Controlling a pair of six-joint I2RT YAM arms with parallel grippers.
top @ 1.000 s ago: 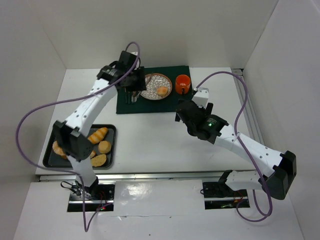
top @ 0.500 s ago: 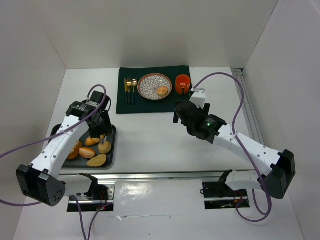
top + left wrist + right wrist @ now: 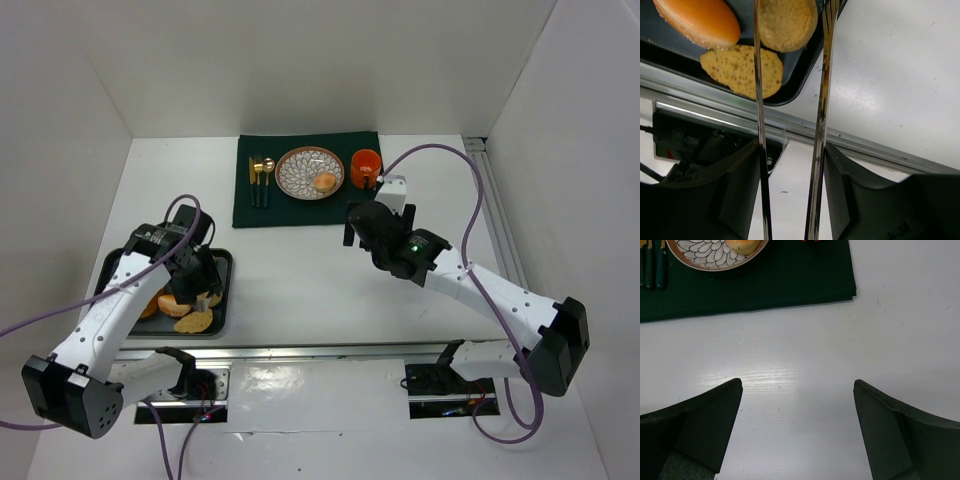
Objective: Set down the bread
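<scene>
My left gripper is part open, holding metal tongs, and hovers over the right side of the black tray. The tong arms stand apart, either side of a round bread piece. A flat slice and an orange bun lie beside it on the tray. One bread piece lies on the patterned plate at the back. My right gripper is open and empty above bare table, in front of the plate.
The plate sits on a dark green mat with cutlery on its left and an orange cup on its right. The tray lies close to the table's near left edge, by a metal rail.
My left arm swung from the plate at the back to the tray at the front left and came down over its right side. The right gripper shifted slightly.
</scene>
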